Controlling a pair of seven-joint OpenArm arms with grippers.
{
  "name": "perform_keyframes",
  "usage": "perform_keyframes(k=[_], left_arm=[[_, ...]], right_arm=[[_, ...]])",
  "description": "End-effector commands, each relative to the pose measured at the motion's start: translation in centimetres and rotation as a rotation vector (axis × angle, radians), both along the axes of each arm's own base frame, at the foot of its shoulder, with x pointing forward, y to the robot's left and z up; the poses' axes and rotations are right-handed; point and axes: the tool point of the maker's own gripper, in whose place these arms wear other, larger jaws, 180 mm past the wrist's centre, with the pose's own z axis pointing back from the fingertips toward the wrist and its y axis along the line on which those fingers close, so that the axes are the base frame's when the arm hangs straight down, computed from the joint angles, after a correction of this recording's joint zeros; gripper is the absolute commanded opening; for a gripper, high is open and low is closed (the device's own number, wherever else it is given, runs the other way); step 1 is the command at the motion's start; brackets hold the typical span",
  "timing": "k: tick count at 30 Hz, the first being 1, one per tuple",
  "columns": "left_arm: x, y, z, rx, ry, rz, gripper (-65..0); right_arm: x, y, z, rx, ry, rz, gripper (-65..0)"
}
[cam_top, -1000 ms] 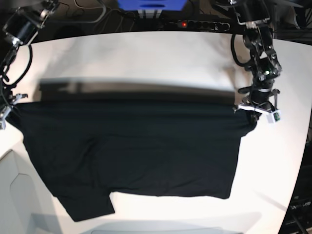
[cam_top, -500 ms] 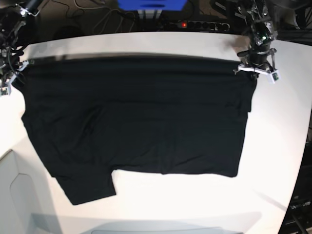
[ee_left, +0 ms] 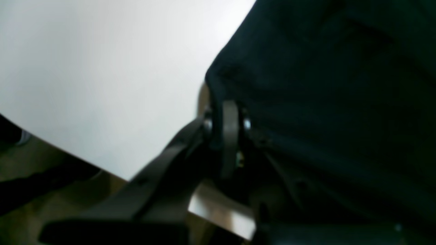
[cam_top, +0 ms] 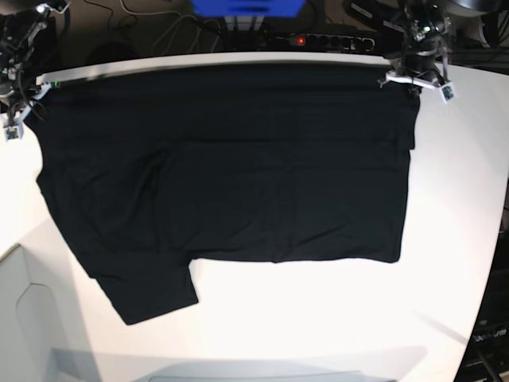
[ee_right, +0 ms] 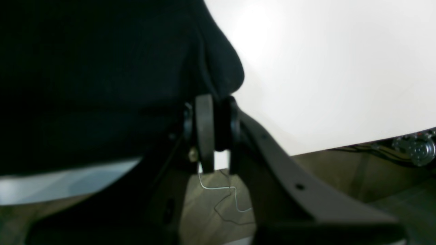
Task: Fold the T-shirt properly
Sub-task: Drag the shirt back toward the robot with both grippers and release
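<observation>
The T-shirt [cam_top: 238, 175] lies spread out on the white surface [cam_top: 461, 199], w/ its far edge pulled up near the back of the surface. It covers most of the middle. One sleeve [cam_top: 151, 286] sticks out at the near left of the base view.

The left claw [ee_left: 226, 132] is closed tight on a far corner of the T-shirt. In the left wrist view the black cloth is pinched between the two fingers [ee_left: 230, 136] and bunches up just above them. In the base view this claw [cam_top: 413, 76] sits at the far right corner.

The right claw [ee_right: 213, 126] is closed tight too, on the other far corner. The cloth bulges out right above its fingers [ee_right: 204, 132]. In the base view it [cam_top: 20, 119] is at the far left.

Why hold it this way? Prob. so the 2 arms can keep the far edge straight and stretched. W/ a corner in each claw, the cloth stays flat and the wrinkles pull out. That looks like a good start for a neat fold, e.g. bringing that edge over to the near edge.

No print, label or writing can be seen on the T-shirt here. Only plain black cloth shows, so any print may be on the side facing down. Nothing else in view can be read either.
</observation>
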Motion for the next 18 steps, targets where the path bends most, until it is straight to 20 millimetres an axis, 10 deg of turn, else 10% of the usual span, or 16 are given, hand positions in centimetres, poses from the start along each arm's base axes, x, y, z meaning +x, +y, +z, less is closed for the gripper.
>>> perform_keyframes(k=[1, 11, 18], left_arm=[[0.1, 1.3, 1.3, 0.056, -0.027, 0.006, -65.0], [0.0, 1.4, 1.1, 0.052, -0.015, 0.006, -64.9], [0.0, 1.2, 1.3, 0.049, -0.019, 0.007, -59.6]], right_arm=[[0.3, -0.9, 1.0, -0.038, -0.015, -0.005, -65.0], [-1.9, -0.6, 0.0, -0.029, 0.037, -0.005, -65.0], [-2.3, -0.7, 0.1, -0.034, 0.039, -0.009, -52.3]])
